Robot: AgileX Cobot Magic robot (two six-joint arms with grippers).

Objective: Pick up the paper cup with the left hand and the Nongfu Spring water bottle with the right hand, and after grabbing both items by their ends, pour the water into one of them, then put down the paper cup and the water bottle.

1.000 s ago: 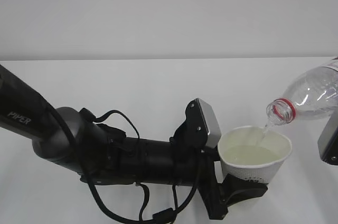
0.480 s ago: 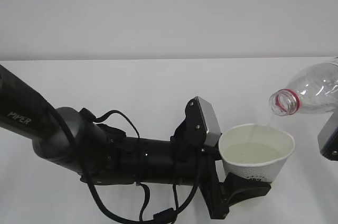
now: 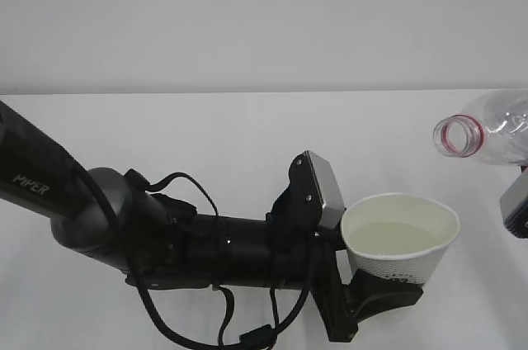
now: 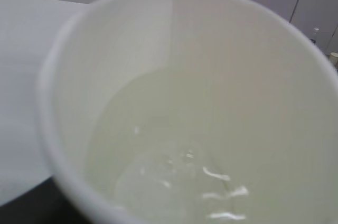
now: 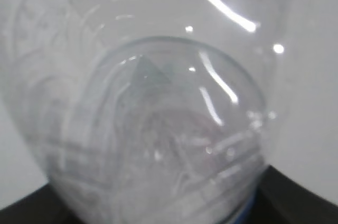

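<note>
In the exterior view the left hand [image 3: 375,296] reached in from the left edge across the lower half of the frame, a bulky black arm with white "PIPER" lettering, looped cables and a grey-plated wrist module. Its jaws stood fairly wide apart and were closed around the lower part of the paper cup [image 3: 400,243], which sat upright at lower right of centre, lifted off the white worktop [image 3: 206,135]. The cup held the water [image 3: 398,237], a pale pool reaching well up the inside wall. In the left wrist view the cup [image 4: 174,76] filled nearly the whole frame, seen from above its rim, with the water [image 4: 174,176] glinting at the bottom.

At the right edge of the exterior view, the Nongfu Spring water bottle [image 3: 495,131] lay close to level in the air, its open mouth and red neck ring facing left, up and to the right of the cup and clear of its rim. Just a grey corner of the right hand [image 3: 517,205] showed below it. In the right wrist view the bottle [image 5: 153,129] filled the frame end-on, blurred, with dark jaw parts in the bottom corners; the jaws stood partly open, gripping the bottle's base end.
</note>
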